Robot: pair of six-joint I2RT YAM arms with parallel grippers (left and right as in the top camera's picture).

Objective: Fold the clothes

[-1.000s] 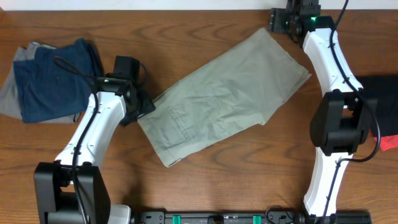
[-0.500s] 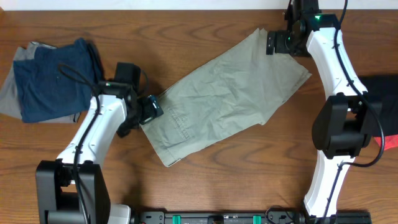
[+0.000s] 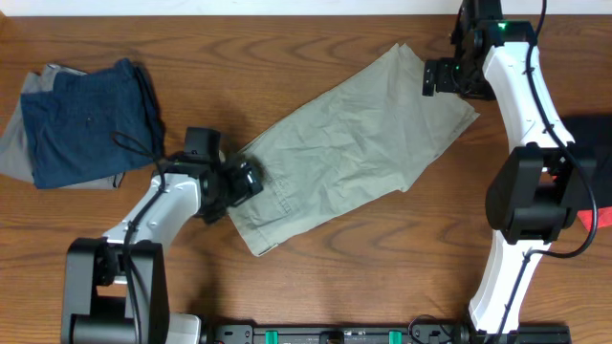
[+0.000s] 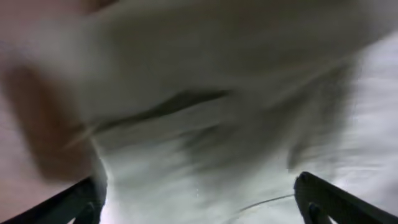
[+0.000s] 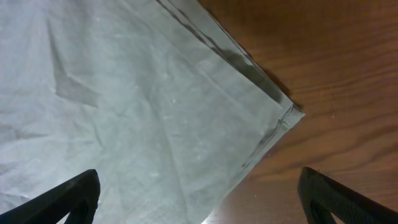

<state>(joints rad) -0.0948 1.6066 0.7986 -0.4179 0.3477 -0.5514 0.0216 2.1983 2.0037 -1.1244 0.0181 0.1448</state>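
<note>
Left gripper gapes wide and empty at the waistband end of the khaki trousers, which lie diagonally across the table. Farther out, the right gripper hangs fully spread, holding nothing, over the leg hem.

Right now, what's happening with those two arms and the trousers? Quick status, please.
Left gripper open, over khaki trousers, pocket end. Right gripper open, over their far corner. Trousers flat, unheld. Navy garment apart, far left.
</note>
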